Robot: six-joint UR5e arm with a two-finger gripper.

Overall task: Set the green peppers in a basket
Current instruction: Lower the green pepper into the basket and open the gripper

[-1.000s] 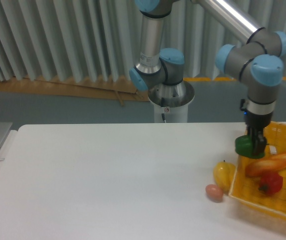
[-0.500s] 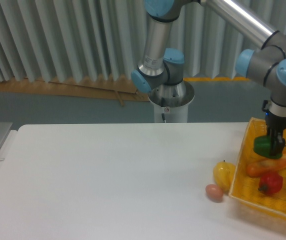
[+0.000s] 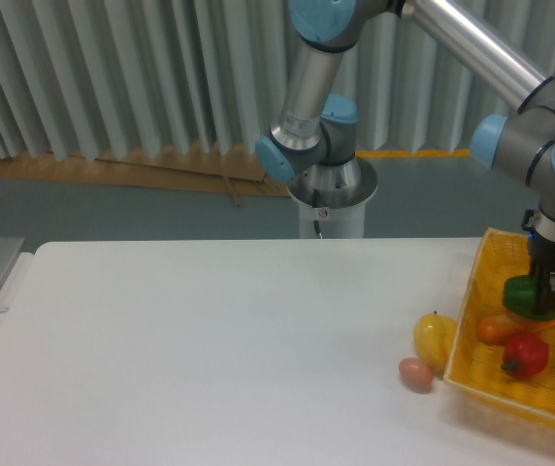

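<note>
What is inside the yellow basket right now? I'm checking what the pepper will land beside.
Inside the basket: a baguette-like loaf, a red pepper, and the green pepper held by the gripper. The basket's right part is out of frame.

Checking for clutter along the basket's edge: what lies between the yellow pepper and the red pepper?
In the camera view, only the basket wall separates yellow pepper from red pepper.

green pepper [image 3: 524, 294]: glossy dark green, rounded, partly hidden by the fingers around it, over the basket's inside near its left part
basket [image 3: 473, 320]: bright yellow, woven, rectangular, low-sided, on the table's right edge
</note>
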